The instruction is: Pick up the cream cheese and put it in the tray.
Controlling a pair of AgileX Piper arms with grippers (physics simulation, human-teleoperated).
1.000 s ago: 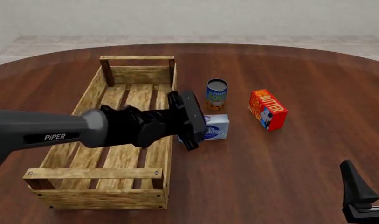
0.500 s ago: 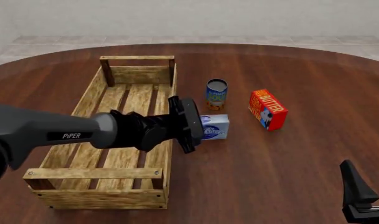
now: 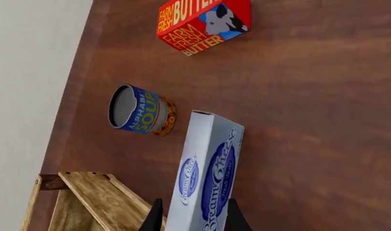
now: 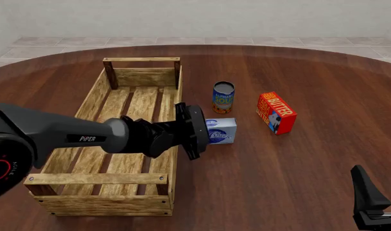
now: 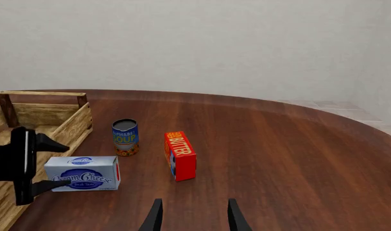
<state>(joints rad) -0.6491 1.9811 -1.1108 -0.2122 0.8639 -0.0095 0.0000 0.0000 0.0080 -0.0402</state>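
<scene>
Both wrist views show the left claw (image 5: 53,164) straddling the cream cheese (image 5: 83,173) (fingers apart).

The cream cheese (image 4: 221,130) is pale silvery-white with blue oval logos and blue script. The butter box (image 4: 275,112) is red-orange with yellow lettering and a black-and-white cow on blue. The soup can (image 4: 223,97) is blue and yellow, its base band possibly orange. The tray (image 4: 95,98) is light wood; the table (image 4: 298,163) dark reddish-brown.
</scene>
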